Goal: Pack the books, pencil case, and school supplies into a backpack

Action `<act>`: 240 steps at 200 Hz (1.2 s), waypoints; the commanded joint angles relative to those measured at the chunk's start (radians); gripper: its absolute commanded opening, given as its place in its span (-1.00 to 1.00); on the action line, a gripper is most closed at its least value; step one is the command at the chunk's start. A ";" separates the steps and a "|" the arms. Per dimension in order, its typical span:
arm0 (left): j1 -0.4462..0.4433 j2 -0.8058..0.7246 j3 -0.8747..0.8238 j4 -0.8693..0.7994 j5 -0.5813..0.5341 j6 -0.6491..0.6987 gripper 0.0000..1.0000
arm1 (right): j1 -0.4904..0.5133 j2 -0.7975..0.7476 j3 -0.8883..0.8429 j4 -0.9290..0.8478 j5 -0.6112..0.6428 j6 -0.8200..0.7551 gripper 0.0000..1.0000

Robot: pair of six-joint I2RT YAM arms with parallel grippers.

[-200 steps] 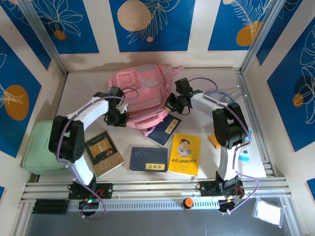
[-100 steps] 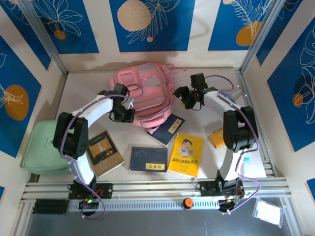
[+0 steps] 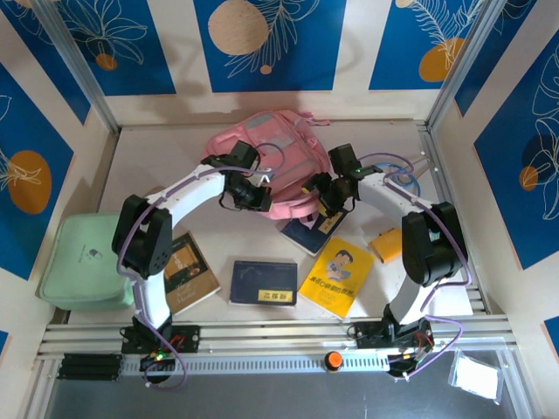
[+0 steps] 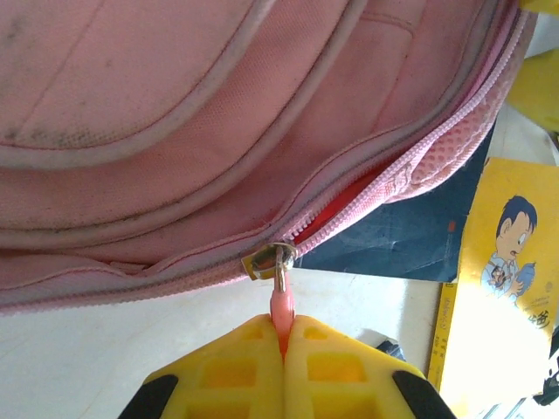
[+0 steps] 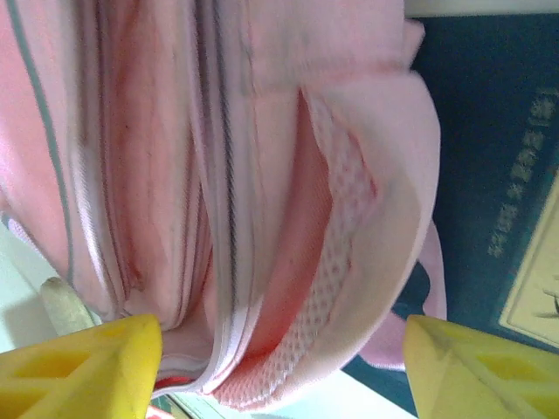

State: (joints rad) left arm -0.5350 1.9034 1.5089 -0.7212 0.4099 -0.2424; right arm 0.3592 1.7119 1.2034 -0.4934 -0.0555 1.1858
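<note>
Slid right along the near edge of the pink backpack (image 3: 262,144) since a second ago: left gripper (image 3: 253,194), now about mid-table. Sprung apart over the same second: right gripper (image 3: 325,199), from pressed together to widely spread. Also nudged: yellow book (image 3: 341,278), now tilted, with a cartoon boy on the cover and dark characters too small to read. Pale title labels on both navy books, lettering illegible: front navy book (image 3: 264,282) lying flat, rear navy book (image 3: 307,234) partly under the backpack. Brown book (image 3: 188,271) at front left.

In the left wrist view, left jaws pressed together on the pink zipper pull (image 4: 279,301), slider at the end of a part-open zip, red lining inside. In the right wrist view, yellow fingers (image 5: 87,358) spread wide either side of a pink mesh flap, clamped on nothing.
</note>
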 commanded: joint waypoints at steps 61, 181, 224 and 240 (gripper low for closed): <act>-0.011 0.028 -0.025 0.026 0.057 -0.003 -1.00 | 0.052 0.108 0.076 -0.099 0.012 0.125 0.44; 0.003 0.047 0.004 -0.210 -0.162 0.163 -1.00 | 0.060 0.150 0.103 -0.098 0.049 0.107 -0.52; 0.117 0.020 -0.037 -0.208 -0.254 0.161 -1.00 | 0.064 0.106 0.087 -0.065 0.088 0.083 -0.65; 0.173 0.018 -0.044 -0.171 -0.252 0.147 -1.00 | 0.070 0.094 0.090 -0.051 0.094 0.064 -0.65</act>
State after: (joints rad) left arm -0.4576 1.9339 1.4845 -0.8574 0.2310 -0.1013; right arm 0.4255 1.8549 1.2812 -0.5491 -0.0139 1.2869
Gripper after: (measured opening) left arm 0.061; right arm 0.182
